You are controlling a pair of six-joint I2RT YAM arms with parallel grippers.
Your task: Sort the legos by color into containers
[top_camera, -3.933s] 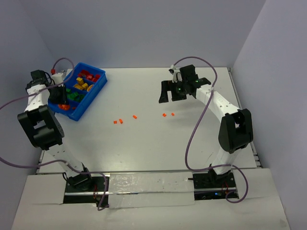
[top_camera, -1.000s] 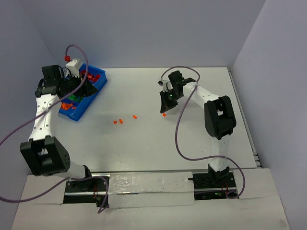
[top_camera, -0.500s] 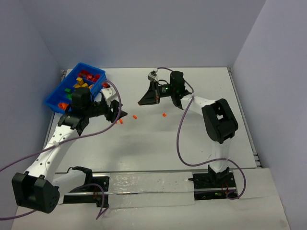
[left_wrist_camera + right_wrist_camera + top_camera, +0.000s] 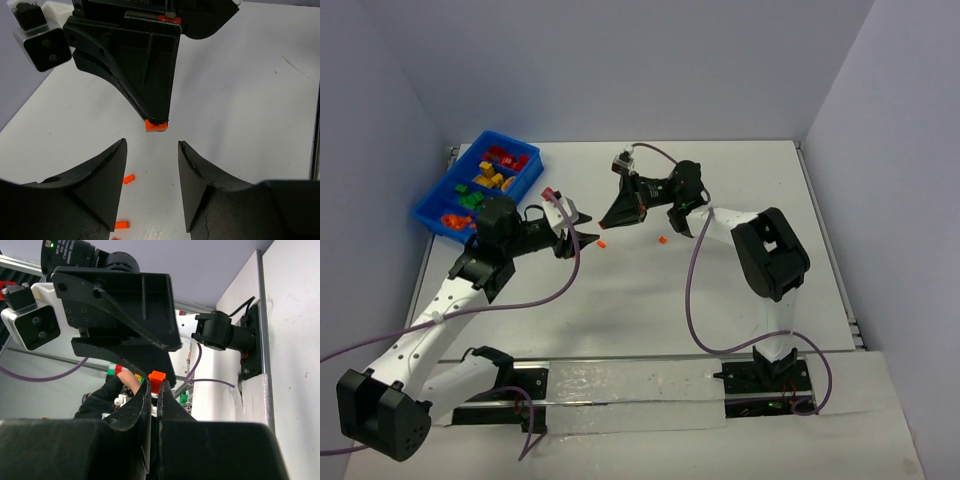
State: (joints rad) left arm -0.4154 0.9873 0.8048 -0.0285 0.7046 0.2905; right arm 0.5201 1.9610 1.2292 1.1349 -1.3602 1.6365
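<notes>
My right gripper [image 4: 155,385] is shut on a small orange lego [image 4: 157,377], which sticks out from its fingertips. In the left wrist view that same orange lego [image 4: 156,125] hangs at the tip of the right gripper's fingers [image 4: 145,75], just beyond my open left gripper [image 4: 152,143], whose jaws are empty. From above, the left gripper [image 4: 588,227] and the right gripper [image 4: 605,223] face each other tip to tip above the table's middle. The blue container [image 4: 446,172] at the far left holds red, yellow, green and orange legos in compartments.
Loose orange legos lie on the white table: one [image 4: 603,243] below the meeting grippers, one [image 4: 662,240] to its right, and two small bits [image 4: 129,178] [image 4: 121,225] under the left jaw. Purple cables trail from both arms.
The left arm has swung away from the blue container toward the table's middle. The right gripper has carried the orange lego up and leftward, so the two grippers now meet.
</notes>
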